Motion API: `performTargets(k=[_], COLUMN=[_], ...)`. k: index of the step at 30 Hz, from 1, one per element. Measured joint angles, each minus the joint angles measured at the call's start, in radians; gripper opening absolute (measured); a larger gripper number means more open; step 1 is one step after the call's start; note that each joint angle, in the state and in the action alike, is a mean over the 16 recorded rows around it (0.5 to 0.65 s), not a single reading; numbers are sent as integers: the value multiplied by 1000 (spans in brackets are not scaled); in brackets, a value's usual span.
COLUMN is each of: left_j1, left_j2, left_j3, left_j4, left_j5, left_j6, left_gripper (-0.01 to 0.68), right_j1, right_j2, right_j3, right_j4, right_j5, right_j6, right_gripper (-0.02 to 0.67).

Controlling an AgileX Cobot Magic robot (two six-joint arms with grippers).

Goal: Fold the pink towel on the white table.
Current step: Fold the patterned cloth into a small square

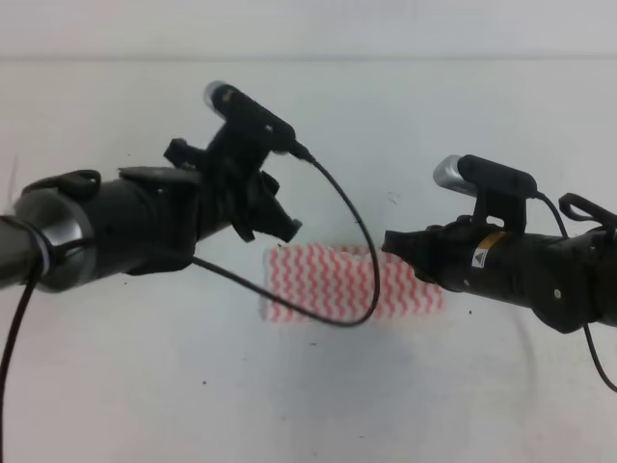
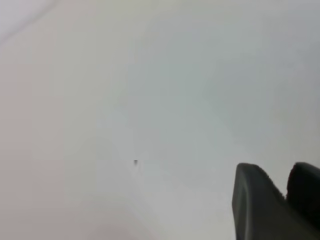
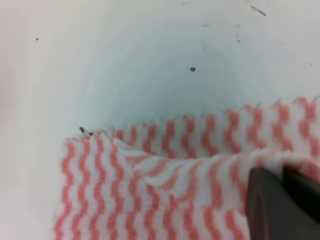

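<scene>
While the pink towel (image 1: 337, 283) lies flat near the middle of the white surface (image 1: 405, 405), the right gripper (image 1: 397, 243) hangs over its right end. In the right wrist view its fingers (image 3: 272, 200) sit nearly together against a raised fold of the cloth; whether they pinch it I cannot tell. The left gripper (image 1: 275, 224) hovers above the towel's upper left corner, its fingers (image 2: 260, 200) close together over bare surface.
</scene>
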Motion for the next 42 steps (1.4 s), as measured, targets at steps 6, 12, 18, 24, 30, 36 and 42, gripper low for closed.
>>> performTargets(k=[6, 12, 18, 24, 30, 36, 42], left_j1=[0, 0, 0, 0, 0, 0, 0], left_j2=[-9, 21, 46, 58, 59, 63, 82], left_j3=[14, 41, 55, 55, 55, 50, 29], left_j4=[-54, -74, -74, -74, -74, -74, -74], left_j5=[36, 75, 78, 67, 90, 154, 209], left_j6=[-60, -79, -79, -77, -73, -72, -72], left_gripper=[90, 58, 43, 43, 43, 43, 43], right_j1=[-1, -2, -11, -22, -31, -32, -32], right_j2=[-2, -4, -4, -4, -5, -5, -5], right_j3=[0, 0, 0, 0, 0, 0, 0], right_j4=[0, 0, 1, 2, 2, 1, 0], right_j5=[0, 1, 7, 15, 21, 22, 23], right_j6=[0, 0, 0, 0, 0, 0, 0], right_gripper=[-16, -16, -16, -16, -16, -16, -16])
